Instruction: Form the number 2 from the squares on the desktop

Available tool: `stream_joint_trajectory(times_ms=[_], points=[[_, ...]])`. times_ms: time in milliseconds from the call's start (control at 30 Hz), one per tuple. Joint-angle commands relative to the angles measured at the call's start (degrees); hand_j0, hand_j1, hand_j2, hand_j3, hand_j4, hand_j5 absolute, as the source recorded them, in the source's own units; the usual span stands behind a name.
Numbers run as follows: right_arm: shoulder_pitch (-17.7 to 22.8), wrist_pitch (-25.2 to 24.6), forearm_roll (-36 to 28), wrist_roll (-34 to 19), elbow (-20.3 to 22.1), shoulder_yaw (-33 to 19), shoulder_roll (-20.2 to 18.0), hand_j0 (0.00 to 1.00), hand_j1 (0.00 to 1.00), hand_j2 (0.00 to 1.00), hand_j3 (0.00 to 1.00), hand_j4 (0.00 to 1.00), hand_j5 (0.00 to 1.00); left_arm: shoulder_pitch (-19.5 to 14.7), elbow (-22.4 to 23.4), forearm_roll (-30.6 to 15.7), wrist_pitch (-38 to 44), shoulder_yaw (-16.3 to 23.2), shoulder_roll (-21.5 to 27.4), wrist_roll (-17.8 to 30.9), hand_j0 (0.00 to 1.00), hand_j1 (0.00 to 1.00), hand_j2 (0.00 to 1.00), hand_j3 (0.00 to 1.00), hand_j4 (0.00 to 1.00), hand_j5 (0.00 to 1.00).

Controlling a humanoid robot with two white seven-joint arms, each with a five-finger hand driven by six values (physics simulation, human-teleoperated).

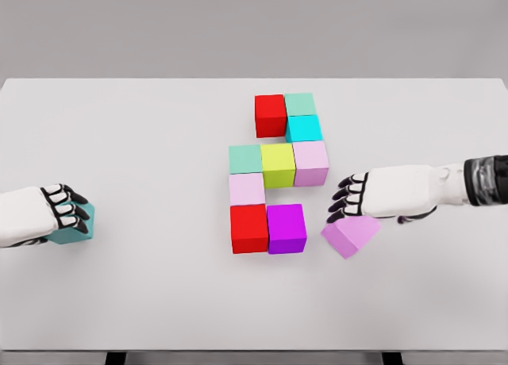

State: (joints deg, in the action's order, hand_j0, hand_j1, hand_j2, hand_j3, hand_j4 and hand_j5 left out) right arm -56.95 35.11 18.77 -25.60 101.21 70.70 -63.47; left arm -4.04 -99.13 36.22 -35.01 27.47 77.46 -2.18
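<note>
Fingers (347,200) of the right hand (381,192) curl over the tilted pink cube (352,235), which sits under the fingertips and palm, turned out of line with the others; whether it is truly clamped or only touched I cannot tell for sure, though the hand looks closed on it; the likely step is to seat this cube just left of the fingertips, beside the purple cube (286,228), to finish the bottom bar of the 2; doing it well means squaring the cube first, then sliding it in flush without nudging the purple cube or the red cube (248,228) beyond; bare table (159,301) lies below and right of the hand, with the near edge well apart; far across, the left hand (36,214) has its fingers wrapped on a teal cube (79,228), well clear of the figure.
</note>
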Motion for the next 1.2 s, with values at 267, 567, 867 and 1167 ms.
stream_joint_trajectory(times_ms=[267,567,867,1167], points=[[0.0,-0.11,-6.21,0.37,-0.22,-2.93,-5.96,0.99,0.99,0.99,0.99,0.99,0.99,-2.37,1.92,-0.18,0.01,-0.05,-2.49,-0.02,0.56,0.56,0.56,0.56,0.56,0.56],[-0.17,-0.11,-7.0,2.92,-0.13,8.4,-12.21,0.99,0.99,0.99,0.99,0.99,0.99,-5.36,4.73,0.34,0.01,0.04,-7.59,2.18,0.57,0.57,0.57,0.57,0.57,0.57],[-2.11,-0.11,-7.08,3.01,-1.8,14.91,-10.45,0.99,0.99,0.99,0.99,0.99,0.99,-10.19,8.87,0.87,0.01,0.66,-12.42,4.55,0.58,0.58,0.58,0.58,0.58,0.58],[-2.11,-0.11,-7.44,3.19,-2.24,14.73,-8.51,0.99,0.99,0.99,0.99,0.99,0.99,-13.89,10.71,1.31,0.01,0.83,-16.2,6.75,0.58,0.58,0.58,0.58,0.58,0.58]])
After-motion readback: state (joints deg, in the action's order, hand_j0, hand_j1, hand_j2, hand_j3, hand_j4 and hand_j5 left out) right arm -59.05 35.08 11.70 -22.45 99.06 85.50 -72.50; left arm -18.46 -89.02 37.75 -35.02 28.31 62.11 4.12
